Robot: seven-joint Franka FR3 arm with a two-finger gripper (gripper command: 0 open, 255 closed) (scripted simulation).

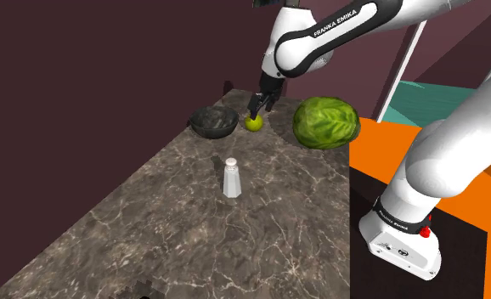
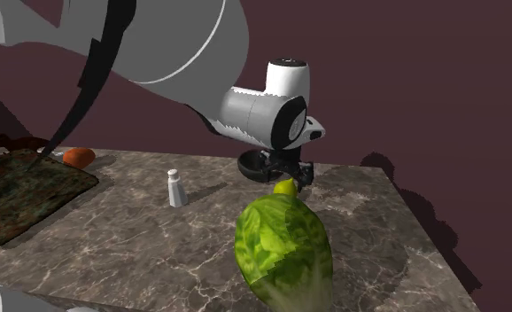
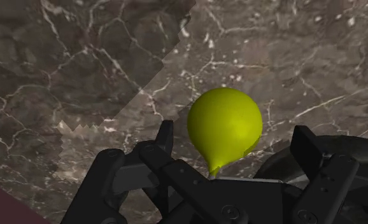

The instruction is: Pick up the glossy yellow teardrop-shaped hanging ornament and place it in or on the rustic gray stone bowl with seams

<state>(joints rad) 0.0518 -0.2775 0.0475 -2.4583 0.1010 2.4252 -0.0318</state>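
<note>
One white arm (image 1: 320, 38) low beside the bowl (image 1: 210, 127), hand (image 1: 257, 110) spread around the yellow ornament (image 3: 224, 124) without contact.

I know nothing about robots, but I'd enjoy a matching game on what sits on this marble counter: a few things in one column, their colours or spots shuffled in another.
Things:
1. ornament
2. bowl
3. cabbage
4. shaker

Descriptions:
A. leafy green, the biggest of the four
B. pale, upright, standing apart from the others
C. glossy yellow, between the open fingers of the tool, not gripped
D. dark grey, next to the ornament on the shoulder view's left

Pairs: 1-C, 2-D, 3-A, 4-B
</note>
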